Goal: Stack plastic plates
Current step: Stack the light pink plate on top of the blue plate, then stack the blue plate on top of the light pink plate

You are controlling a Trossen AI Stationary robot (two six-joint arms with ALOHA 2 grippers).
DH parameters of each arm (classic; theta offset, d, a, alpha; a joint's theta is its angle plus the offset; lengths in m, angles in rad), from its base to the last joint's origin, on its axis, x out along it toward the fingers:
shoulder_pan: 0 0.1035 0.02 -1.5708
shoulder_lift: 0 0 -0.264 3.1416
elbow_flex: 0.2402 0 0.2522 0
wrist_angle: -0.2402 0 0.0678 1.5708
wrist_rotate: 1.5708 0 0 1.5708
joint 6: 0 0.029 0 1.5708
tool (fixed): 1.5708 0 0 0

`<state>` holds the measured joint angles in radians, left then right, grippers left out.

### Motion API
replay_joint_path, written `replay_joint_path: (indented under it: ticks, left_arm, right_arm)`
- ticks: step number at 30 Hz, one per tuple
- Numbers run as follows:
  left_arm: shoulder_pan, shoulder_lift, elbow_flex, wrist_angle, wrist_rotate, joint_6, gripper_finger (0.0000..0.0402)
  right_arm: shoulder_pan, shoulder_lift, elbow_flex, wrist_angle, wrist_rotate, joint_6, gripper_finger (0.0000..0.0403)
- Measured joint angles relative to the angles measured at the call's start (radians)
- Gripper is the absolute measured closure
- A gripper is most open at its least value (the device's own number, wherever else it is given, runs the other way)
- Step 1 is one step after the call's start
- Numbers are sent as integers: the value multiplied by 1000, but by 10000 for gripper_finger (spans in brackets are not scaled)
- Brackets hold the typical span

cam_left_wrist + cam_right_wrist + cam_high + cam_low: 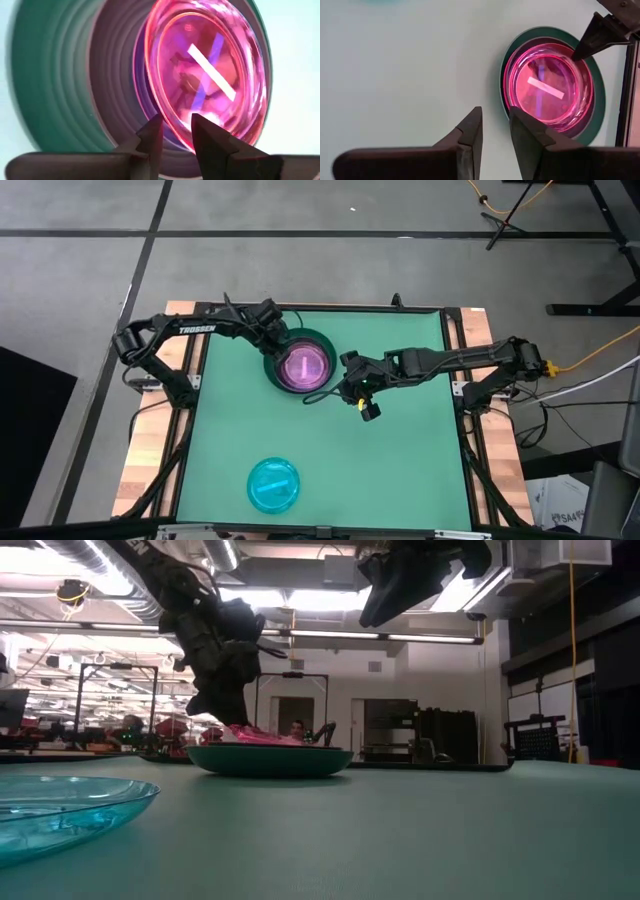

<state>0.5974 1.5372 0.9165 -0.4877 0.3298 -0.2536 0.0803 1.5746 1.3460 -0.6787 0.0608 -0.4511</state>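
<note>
Stack partly built, cyan plates still apart.
Pink plates nested on grey and dark green plate at table's far side; left gripper spread astride pink rim; right gripper hovering beside, narrowly parted, empty; cyan plates near front, well apart.

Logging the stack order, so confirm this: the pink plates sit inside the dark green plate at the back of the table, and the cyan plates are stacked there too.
Wrong on the cyan plates. The high view shows them apart, near the table's front edge. The pink plates do sit inside the dark green plate at the back.
</note>
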Motion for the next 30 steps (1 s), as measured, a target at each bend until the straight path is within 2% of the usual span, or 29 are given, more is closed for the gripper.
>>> replay_joint_path:
  ticks: [20,24,30]
  left_arm:
    - [-5,0,0,1,-31,25,305]
    - [7,0,0,1,16,28,305]
    - [1,-8,0,1,144,53,305]
  right_arm:
    - [0,0,0,0,0,0,315]
    - [0,0,0,0,0,0,315]
    - [0,0,0,0,0,0,315]
